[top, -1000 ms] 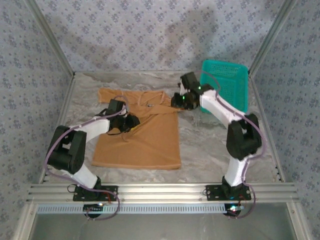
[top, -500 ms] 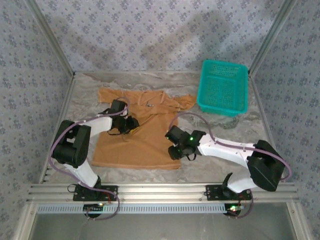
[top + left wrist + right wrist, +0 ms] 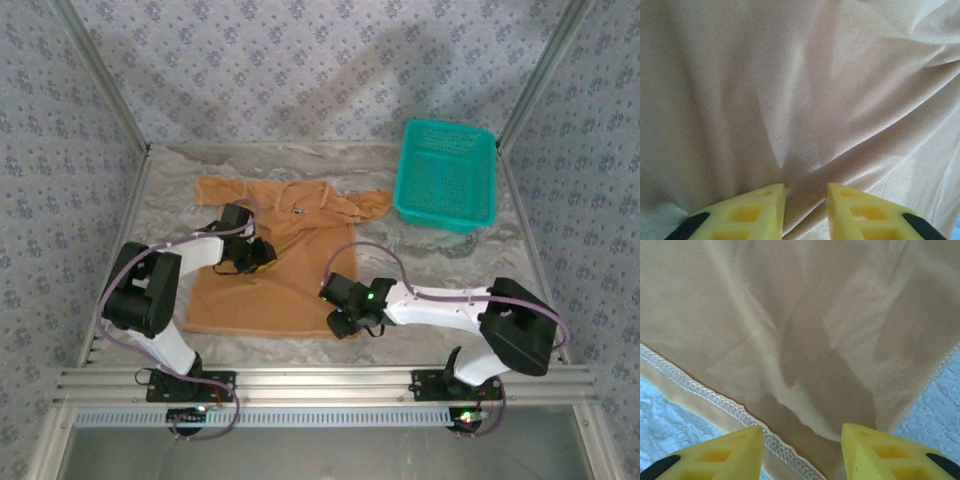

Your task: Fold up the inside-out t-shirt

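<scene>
Soft, creased tan t-shirt (image 3: 295,290); left hand (image 3: 805,192) part-open over it; right hand (image 3: 802,429) part-open, empty

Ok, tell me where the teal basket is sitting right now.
In the top external view, the teal basket sits at the far right corner of the table, beside the nearest sleeve of the t-shirt.

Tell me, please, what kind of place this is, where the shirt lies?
Most likely a robot test booth in a lab, not a home. An aluminium frame bounds the marbled table, patterned cloth walls close it in, and a left arm and right arm are bolted at its near edge.
</scene>
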